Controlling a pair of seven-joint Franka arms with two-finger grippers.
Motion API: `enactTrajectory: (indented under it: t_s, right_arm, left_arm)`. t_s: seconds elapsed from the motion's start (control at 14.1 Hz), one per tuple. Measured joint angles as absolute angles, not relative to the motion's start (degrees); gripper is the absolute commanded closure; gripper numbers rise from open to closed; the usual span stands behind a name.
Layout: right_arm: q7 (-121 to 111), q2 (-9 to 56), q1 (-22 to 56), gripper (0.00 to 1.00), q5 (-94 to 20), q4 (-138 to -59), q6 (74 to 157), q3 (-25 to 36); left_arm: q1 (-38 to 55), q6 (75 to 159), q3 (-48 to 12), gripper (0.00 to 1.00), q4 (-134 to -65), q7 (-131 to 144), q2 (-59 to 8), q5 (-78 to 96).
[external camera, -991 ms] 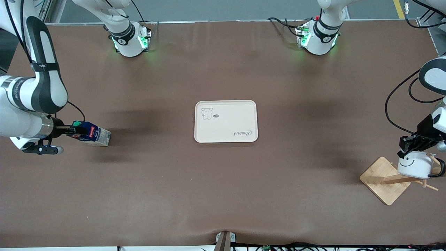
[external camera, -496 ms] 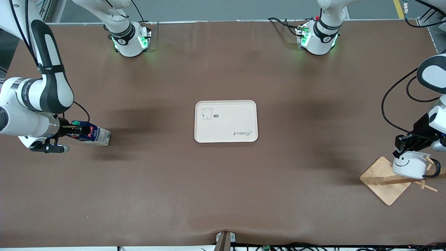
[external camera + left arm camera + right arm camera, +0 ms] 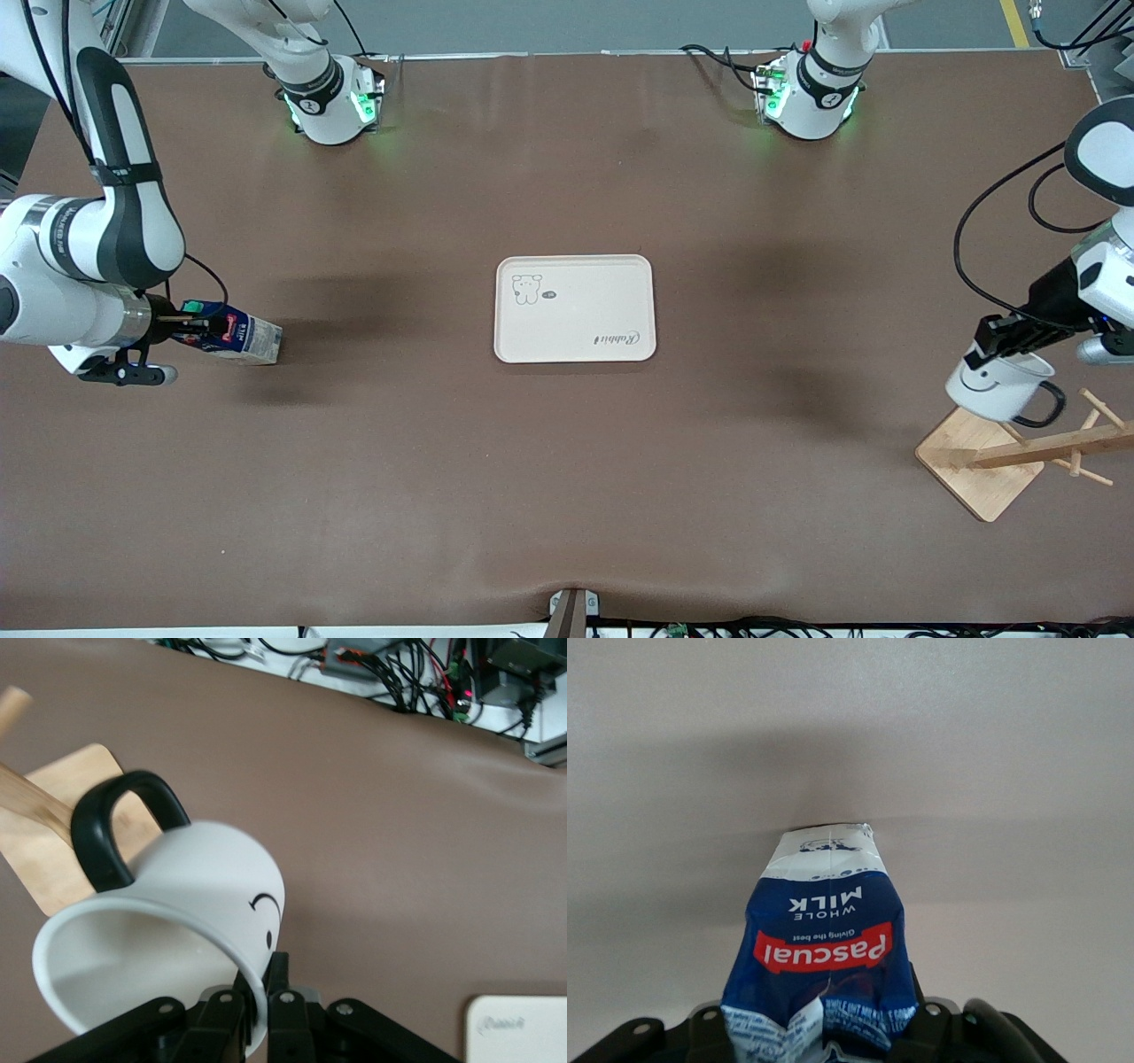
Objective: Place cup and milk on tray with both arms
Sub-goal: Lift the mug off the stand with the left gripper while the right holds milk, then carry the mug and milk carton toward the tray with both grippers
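The cream tray (image 3: 575, 308) with a bear drawing lies at the table's middle. My left gripper (image 3: 994, 346) is shut on the rim of the white smiley cup (image 3: 992, 387) and holds it tilted in the air, above the wooden stand's base. In the left wrist view the cup (image 3: 182, 912) takes up the lower left of the frame with its black handle up, and the fingers (image 3: 283, 992) pinch its wall. My right gripper (image 3: 190, 329) is shut on the top of the dark-blue milk carton (image 3: 239, 338) at the right arm's end of the table. The milk (image 3: 824, 943) shows with its lettering upside down in the right wrist view.
A wooden mug stand (image 3: 1001, 452) with pegs sits on its square base at the left arm's end of the table, nearer the front camera than the tray. Brown table cloth surrounds the tray. Cables run along the table's front edge.
My left gripper has lifted the cup off the stand's peg and carried it up and toward the tray. My right gripper with the milk has shifted slightly.
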State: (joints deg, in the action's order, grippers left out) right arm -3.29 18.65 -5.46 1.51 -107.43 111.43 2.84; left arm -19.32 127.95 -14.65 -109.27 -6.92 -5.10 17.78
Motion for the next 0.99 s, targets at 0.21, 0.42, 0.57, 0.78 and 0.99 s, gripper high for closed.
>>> enactTrajectory:
  t_s: [0.21, 0.42, 0.57, 0.78, 0.99]
  right_arm:
    - [-3.3, 18.6, -5.5, 1.00, 1.5, -106.1, 110.4, 2.8]
    - [-3.4, 18.6, -5.7, 1.00, 1.5, -104.2, 109.7, 3.0]
    - [-3.4, 18.6, -5.8, 1.00, 1.5, -102.4, 109.0, 3.0]
    - [-3.7, 18.6, -6.6, 1.00, 1.6, -99.8, 105.9, 3.2]
    - [-3.8, 18.6, -7.1, 1.00, 1.6, -97.2, 102.9, 3.4]
  left_arm:
    - [-19.3, 124.3, -16.6, 1.00, -107.7, -1.6, -4.1, 15.1]
    - [-19.3, 122.4, -21.5, 1.00, -106.3, 8.6, -4.2, 10.6]
    - [-19.1, 121.3, -25.5, 1.00, -106.3, 14.7, -4.8, 9.5]
    - [-17.0, 119.1, -30.0, 1.00, -106.4, 24.2, -7.0, 9.2]
    - [-9.1, 118.2, -30.6, 1.00, -106.3, 36.1, -10.1, 9.2]
